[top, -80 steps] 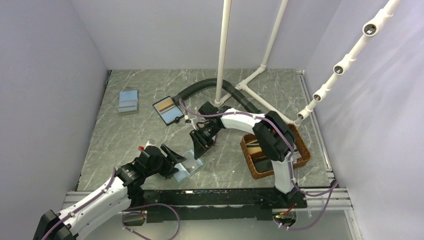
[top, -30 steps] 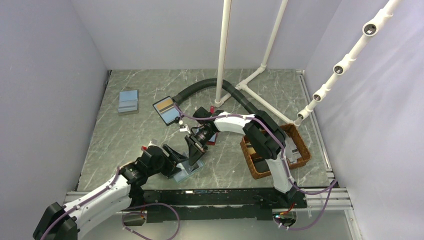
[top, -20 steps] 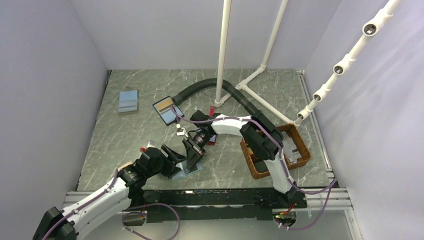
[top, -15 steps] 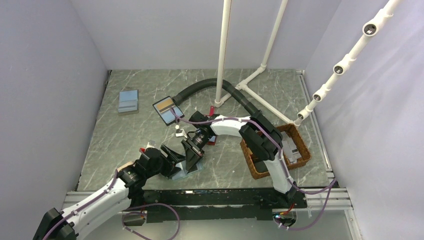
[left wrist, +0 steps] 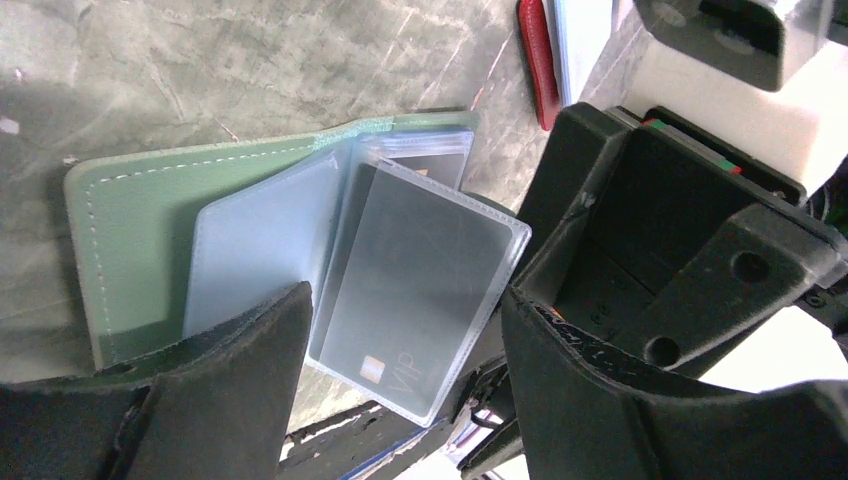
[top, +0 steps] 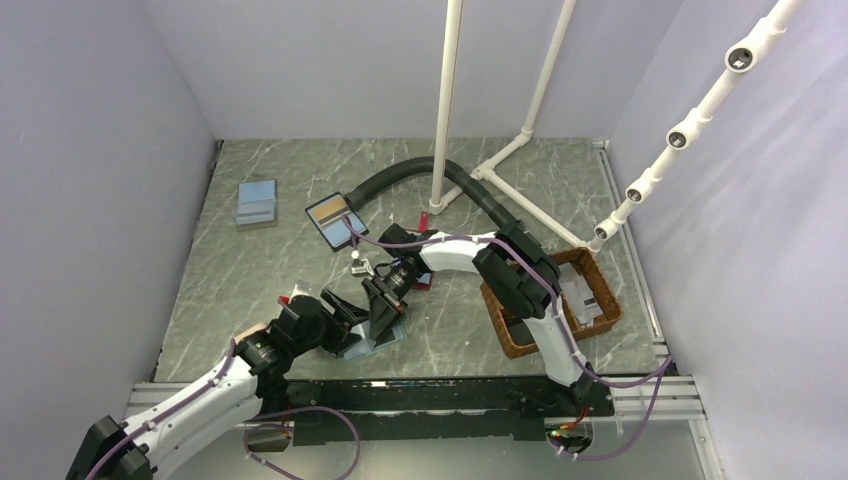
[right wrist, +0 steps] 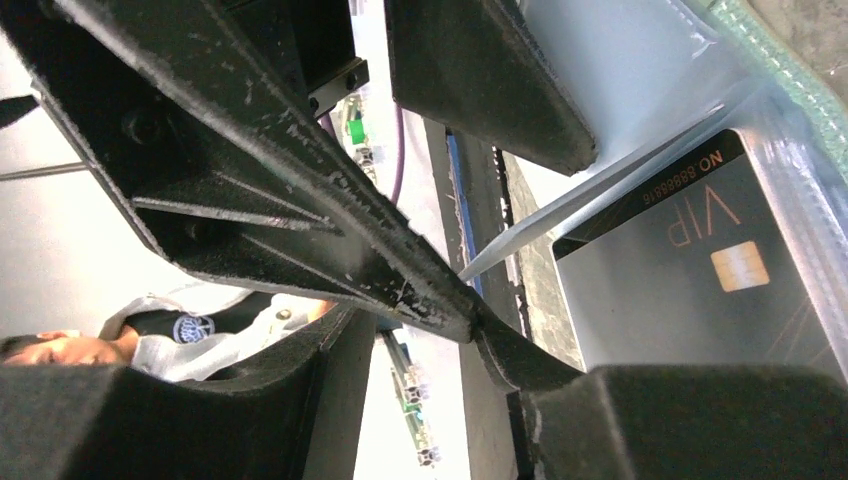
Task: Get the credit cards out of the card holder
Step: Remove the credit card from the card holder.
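Observation:
The card holder (top: 383,337) lies open near the table's front edge, with a green cover (left wrist: 130,210) and a pale blue inner face. A clear sleeve stands up from it holding a grey credit card (left wrist: 420,270) marked VIP, also seen in the right wrist view (right wrist: 690,290). My left gripper (top: 350,315) is open over the holder, one finger (left wrist: 220,390) low over the blue face and the sleeve between its jaws (left wrist: 405,305), ungripped. My right gripper (top: 385,305) hangs close against the sleeve's edge, open (right wrist: 440,400), nothing between its jaws.
A red-edged holder (top: 424,280) lies just behind the right gripper. A black-edged holder (top: 336,219) and a blue-grey stack (top: 257,203) sit at the back left. A wicker basket (top: 590,300) stands at the right. A black hose (top: 400,180) and white pipes (top: 443,100) stand behind.
The right gripper has come to the left, up against the left gripper over the holder, and its jaws have widened. The left arm has barely moved.

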Controlling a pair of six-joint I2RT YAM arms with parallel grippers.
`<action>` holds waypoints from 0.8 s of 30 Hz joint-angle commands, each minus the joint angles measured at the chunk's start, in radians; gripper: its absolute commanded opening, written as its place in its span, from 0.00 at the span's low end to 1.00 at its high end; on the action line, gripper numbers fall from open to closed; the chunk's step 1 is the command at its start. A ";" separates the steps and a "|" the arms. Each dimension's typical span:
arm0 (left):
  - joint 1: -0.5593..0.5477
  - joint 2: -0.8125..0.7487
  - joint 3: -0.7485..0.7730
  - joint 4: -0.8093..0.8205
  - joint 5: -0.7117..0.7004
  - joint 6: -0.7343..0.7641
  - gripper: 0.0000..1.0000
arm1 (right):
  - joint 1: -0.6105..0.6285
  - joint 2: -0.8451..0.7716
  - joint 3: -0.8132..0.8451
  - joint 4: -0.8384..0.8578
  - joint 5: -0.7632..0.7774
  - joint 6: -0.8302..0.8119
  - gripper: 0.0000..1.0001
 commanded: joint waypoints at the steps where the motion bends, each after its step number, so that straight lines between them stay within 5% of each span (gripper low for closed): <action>1: 0.000 -0.030 -0.009 0.022 -0.018 -0.008 0.74 | -0.004 0.015 0.013 0.076 -0.057 0.065 0.39; 24: 0.000 -0.065 0.010 -0.099 -0.046 0.009 0.71 | 0.017 0.036 0.005 0.255 -0.150 0.267 0.43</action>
